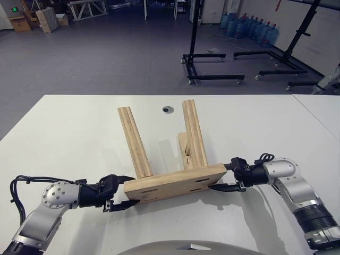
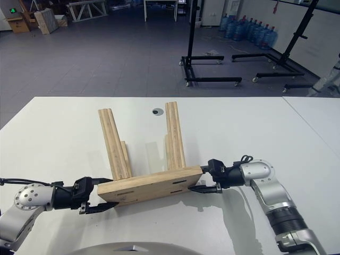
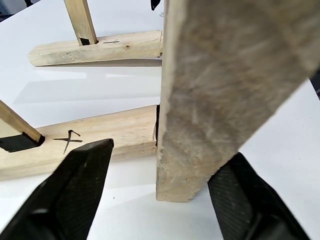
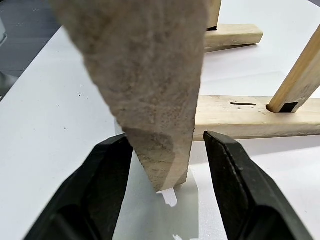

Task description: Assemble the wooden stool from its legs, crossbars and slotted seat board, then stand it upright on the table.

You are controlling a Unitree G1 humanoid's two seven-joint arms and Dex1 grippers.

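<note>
White table bears the stool; grey floor, black racks behind.

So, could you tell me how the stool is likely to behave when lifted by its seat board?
Solid wood, so the stool should lift stiffly. Its legs jut to one side of the seat board, so it may tip that way. The left gripper and right gripper straddle its ends; it might slip.
</note>
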